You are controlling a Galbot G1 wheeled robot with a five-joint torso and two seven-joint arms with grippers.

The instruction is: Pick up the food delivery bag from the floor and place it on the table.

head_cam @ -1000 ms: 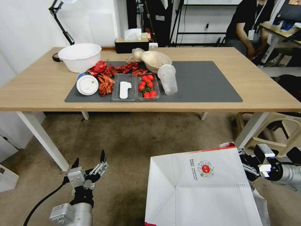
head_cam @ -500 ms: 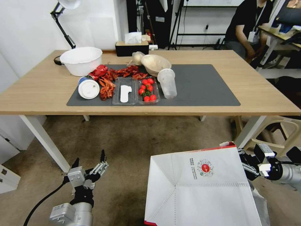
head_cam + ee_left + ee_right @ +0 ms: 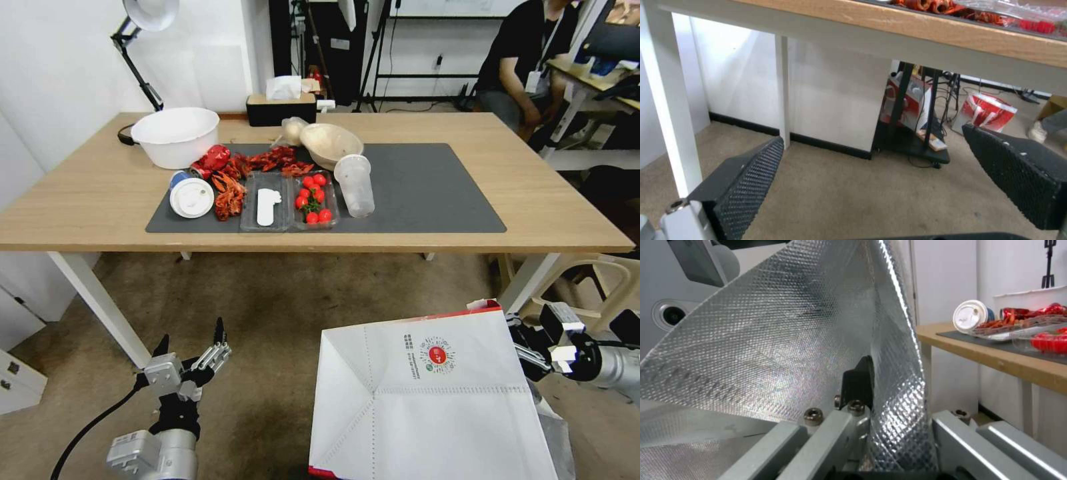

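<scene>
Tabletop [image 3: 547,200] lower in frame as my camera rises; right hand [image 3: 527,347] clamps bag [image 3: 427,400] rim for lift; left hand [image 3: 190,343] open, empty.

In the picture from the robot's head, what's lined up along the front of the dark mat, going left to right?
White cup lid → red crayfish → clear tray with a white piece → tray of tomatoes → clear plastic cup lying on its side.

Bright, even light — soft wrist-view blur
</scene>
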